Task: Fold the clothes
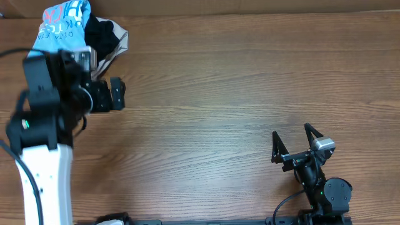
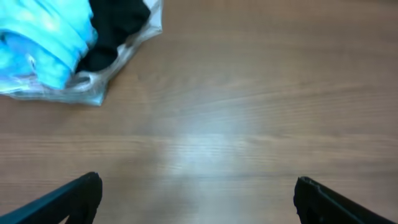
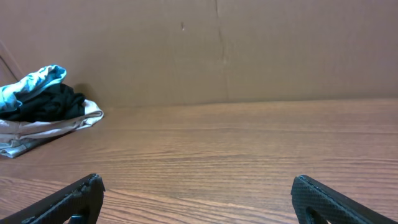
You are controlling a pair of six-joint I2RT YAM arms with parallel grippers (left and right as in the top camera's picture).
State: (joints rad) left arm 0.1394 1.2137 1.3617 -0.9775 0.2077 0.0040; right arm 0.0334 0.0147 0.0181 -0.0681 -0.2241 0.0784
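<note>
One heap, far-left corner of the counter (image 1: pixel 219 81).

Overhead:
- The T-shirt (image 1: pixel 62 19) is bunched at the far edge, with the black garment (image 1: pixel 100 34) against its right side and the beige cloth (image 1: pixel 119 50) under or around both.
- The lettering faces up. Collar, hem and sleeves can't be made out, so there is no readable long axis. The visible blue runs roughly far-to-near.
- The left end effector (image 1: pixel 115 94) sits just near of the heap, not touching it.
- The right end effector (image 1: pixel 291 131) is well apart at the near right, jaws spread, nothing between them.

Left wrist:
- The left end effector (image 2: pixel 199 190) has its jaws wide, with only bare wood between them.
- The T-shirt (image 2: pixel 43 37) is at upper left in soft rolled folds, the black garment (image 2: pixel 115 28) beside it, and the beige cloth (image 2: pixel 118 68) at the front edge.
- It looks light, limp and non-slip. It will likely sag and drag its neighbours along.
- My pick is to pinch a raised blue fold on the left side, away from the black.

Right wrist:
- The right end effector (image 3: pixel 199 196) is open and empty.
- The T-shirt (image 3: pixel 31 84) is on top of the heap at far left, over the black garment (image 3: pixel 46 106) and the beige cloth (image 3: pixel 56 127).
- The shirt needs separating and spreading flat before any axis can be set.
</note>
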